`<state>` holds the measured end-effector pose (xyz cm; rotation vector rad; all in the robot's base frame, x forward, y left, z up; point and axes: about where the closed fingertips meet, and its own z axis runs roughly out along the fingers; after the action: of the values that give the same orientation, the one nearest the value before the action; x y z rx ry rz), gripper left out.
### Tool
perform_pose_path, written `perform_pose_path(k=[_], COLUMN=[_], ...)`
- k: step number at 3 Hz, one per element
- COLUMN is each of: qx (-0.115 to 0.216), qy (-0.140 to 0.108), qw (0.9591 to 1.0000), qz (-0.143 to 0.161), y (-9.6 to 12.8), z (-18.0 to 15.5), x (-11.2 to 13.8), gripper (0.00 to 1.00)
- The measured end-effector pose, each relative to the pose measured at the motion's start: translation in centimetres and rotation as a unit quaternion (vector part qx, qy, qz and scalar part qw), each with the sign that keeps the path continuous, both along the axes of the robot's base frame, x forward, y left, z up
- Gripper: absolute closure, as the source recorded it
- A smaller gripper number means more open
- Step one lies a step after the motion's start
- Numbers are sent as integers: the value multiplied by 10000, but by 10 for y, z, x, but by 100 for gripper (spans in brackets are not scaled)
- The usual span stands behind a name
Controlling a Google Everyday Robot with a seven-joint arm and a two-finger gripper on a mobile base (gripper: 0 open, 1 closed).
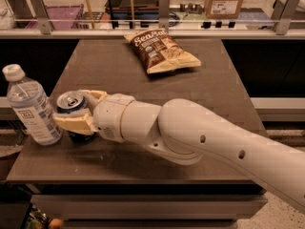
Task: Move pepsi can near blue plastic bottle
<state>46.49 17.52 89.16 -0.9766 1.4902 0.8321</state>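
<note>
Two tan fingers (pixel 75 124) of the tool (pixel 71 109) were opening around the pepsi can (pixel 70 100) at the left of the frame, just beside the blue plastic bottle (pixel 31 109) on the counter (pixel 214 94). The can was upright, its long axis vertical and its silver top turned upward. The placing was judged nearly done: the can would best be fully released without the bottle being nudged.

A dark brown table (pixel 224 104) stands before a pale ledge (pixel 95 33).
</note>
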Motion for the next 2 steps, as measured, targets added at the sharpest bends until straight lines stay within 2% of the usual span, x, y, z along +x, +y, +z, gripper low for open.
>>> perform_pose_path(k=[2], qx=[-12], qy=[-16], qw=[10000], qz=[29], y=[3], z=[1], x=[-2], gripper=[14])
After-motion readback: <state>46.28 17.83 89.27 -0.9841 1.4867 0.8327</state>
